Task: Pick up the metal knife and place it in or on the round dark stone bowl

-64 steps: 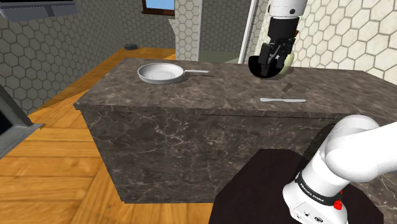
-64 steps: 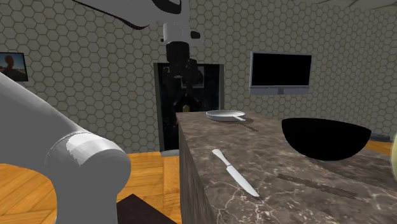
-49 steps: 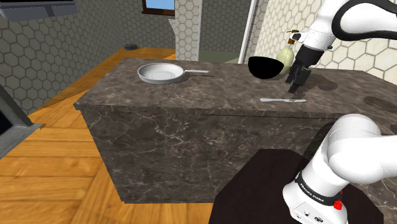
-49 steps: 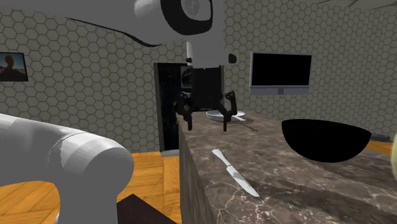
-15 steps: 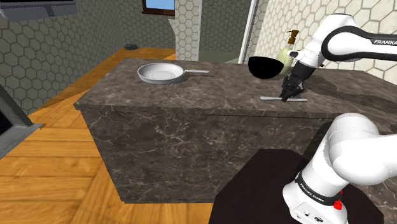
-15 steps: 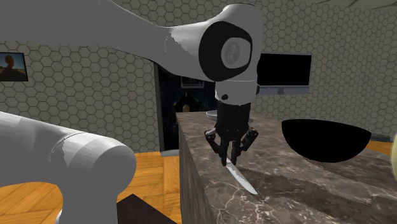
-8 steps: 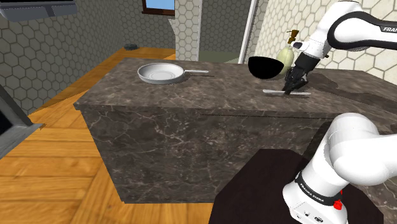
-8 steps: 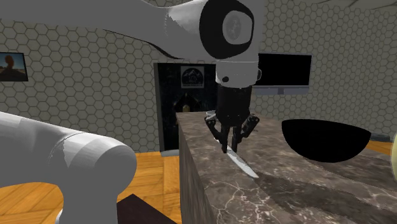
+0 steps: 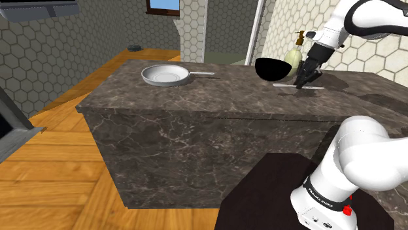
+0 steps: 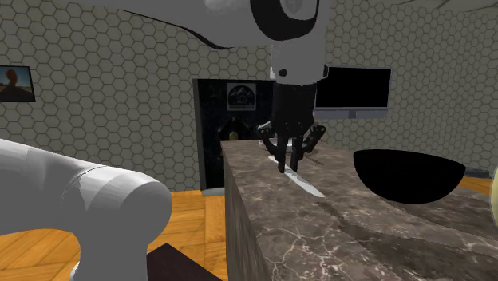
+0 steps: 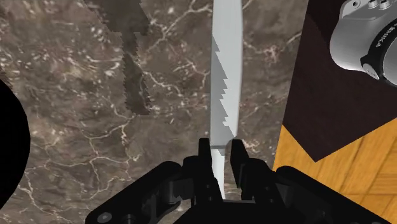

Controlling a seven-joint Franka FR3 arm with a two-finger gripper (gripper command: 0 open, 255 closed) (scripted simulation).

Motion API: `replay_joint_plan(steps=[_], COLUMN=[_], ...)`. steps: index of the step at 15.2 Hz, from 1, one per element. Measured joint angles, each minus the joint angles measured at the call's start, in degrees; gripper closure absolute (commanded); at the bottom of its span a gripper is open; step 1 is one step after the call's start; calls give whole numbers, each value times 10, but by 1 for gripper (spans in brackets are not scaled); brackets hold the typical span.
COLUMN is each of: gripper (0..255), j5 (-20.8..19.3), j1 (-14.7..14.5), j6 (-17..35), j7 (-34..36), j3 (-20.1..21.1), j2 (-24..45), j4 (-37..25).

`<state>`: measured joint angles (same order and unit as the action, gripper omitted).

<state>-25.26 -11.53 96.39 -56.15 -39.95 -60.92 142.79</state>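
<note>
A dark marble counter (image 9: pixel 196 98) stands on a wood floor (image 9: pixel 59 170), with hexagon-tiled walls behind it. On it we see a round black bowl (image 9: pixel 271 68). The gripper (image 9: pixel 302 84) hangs just beside the bowl, on its right in the shoulder view, with its fingers clamped on a pale grey knife (image 9: pixel 285 85). We take the knife to be lifted off the counter, since in the wrist view its shadow falls on the marble apart from the blade. The fingers pinch it near the handle end, and the blade runs straight out ahead of them, lying roughly level. In the second exterior view the knife hangs to the bowl's left and stays outside its rim. A grey pan (image 9: pixel 163 76) sits well apart from the bowl, on its left in the shoulder view, with its handle turned toward the bowl. A yellowish bottle (image 9: pixel 295 57) stands just behind the bowl. A black screen (image 10: pixel 352 89) hangs on the wall above the bowl in the second exterior view.
</note>
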Motion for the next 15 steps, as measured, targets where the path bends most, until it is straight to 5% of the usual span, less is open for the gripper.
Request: replay_joint_plan(steps=[15], gripper=[255], j5=[44], j1=[-25], j6=[-89], j7=[2], j3=[44], j2=[33], j4=[-121])
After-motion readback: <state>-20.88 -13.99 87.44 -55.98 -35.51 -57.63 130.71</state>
